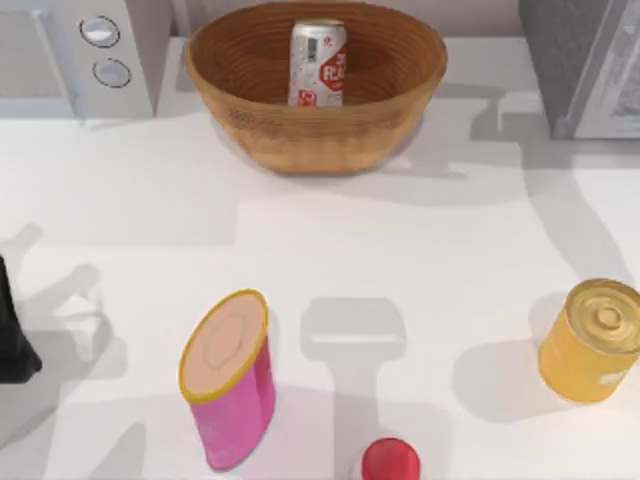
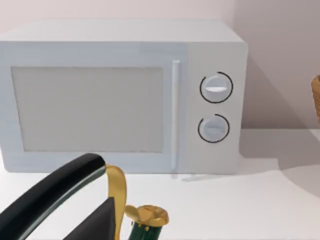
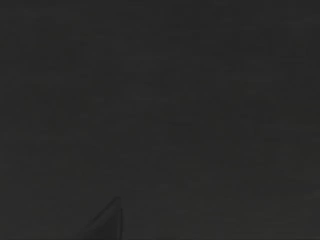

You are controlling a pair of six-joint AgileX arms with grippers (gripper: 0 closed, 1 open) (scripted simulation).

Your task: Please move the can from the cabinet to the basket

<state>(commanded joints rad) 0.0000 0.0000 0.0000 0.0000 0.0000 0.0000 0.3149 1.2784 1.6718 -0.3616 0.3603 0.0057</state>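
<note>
Gripper (image 2: 95, 202) of my left arm (image 1: 12, 330) sits low at the table's left edge; whether it is wide or closed I cannot tell. Just beside it is a dark green, gold-capped object (image 2: 147, 221) that I cannot identify. Straight ahead of the gripper stands the white microwave (image 2: 125, 95), door shut. Off to its right along the near part of the table stand a pink yellow-rimmed canister (image 1: 230, 385), a red round object (image 1: 390, 462) and a gold tin (image 1: 595, 342), all well apart from it. Farther back, beside the microwave, the basket (image 1: 230, 70) holds the can (image 1: 318, 62), upright inside, untouched by any gripper. A grey cabinet (image 1: 585, 60) stands beyond, far right. My right wrist view is dark.
</note>
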